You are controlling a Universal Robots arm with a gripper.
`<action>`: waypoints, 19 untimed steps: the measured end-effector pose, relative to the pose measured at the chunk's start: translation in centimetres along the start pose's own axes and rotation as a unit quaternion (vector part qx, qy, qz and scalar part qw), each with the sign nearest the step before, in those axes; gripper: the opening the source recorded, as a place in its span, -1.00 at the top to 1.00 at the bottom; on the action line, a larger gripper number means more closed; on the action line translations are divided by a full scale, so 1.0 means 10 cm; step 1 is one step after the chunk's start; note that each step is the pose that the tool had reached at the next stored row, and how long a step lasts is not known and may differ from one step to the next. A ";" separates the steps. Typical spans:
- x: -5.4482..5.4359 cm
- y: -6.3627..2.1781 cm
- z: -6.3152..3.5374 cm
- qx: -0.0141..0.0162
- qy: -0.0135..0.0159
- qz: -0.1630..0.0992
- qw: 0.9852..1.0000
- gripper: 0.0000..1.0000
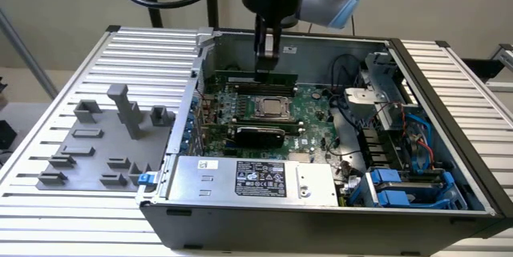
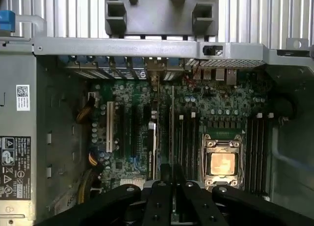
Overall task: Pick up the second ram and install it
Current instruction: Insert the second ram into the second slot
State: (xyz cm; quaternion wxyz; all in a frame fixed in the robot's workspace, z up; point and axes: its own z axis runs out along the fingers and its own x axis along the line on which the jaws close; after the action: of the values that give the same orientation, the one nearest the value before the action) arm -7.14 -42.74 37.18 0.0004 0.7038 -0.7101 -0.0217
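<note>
Gripper [image 1: 267, 72] narrow, fingers pinched on the long top edge of the second ram [image 1: 239, 79], about mid-length. Holds the green stick upright on edge and level, high above the motherboard, just behind the CPU socket [image 1: 273, 107] in the exterior view, parallel to the socket's rear side. Not seated in a slot, still well above them. From the wrist view, same stick seen edge-on as a thin line running out from between the fingertips, with two black memory slots [image 2: 189, 138] between it and the socket. More black slots [image 2: 257, 152] on the socket's opposite side. Green motherboard [image 1: 314, 98] all around the socket. Power supply [image 1: 256, 179] with white and black labels in front of the socket, against the case's near wall. Blue drive brackets [image 1: 400, 190] and blue cables [image 1: 418, 143] well off to the exterior view's right of the socket. Outside the case, to the exterior view's left of the socket, grey fixture tray [image 1: 96, 161] with upright posts, on the ribbed metal table [image 1: 152, 44].
</note>
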 end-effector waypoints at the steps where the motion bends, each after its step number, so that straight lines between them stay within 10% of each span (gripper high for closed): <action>1: -0.02 -0.029 0.018 0.000 0.000 0.000 1.000 1.00; 19: -0.42 -0.313 0.349 0.000 0.000 0.002 1.000 1.00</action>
State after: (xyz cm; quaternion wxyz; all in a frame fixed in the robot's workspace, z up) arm -4.08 -38.43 33.72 0.0006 0.7026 -0.7113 -0.0219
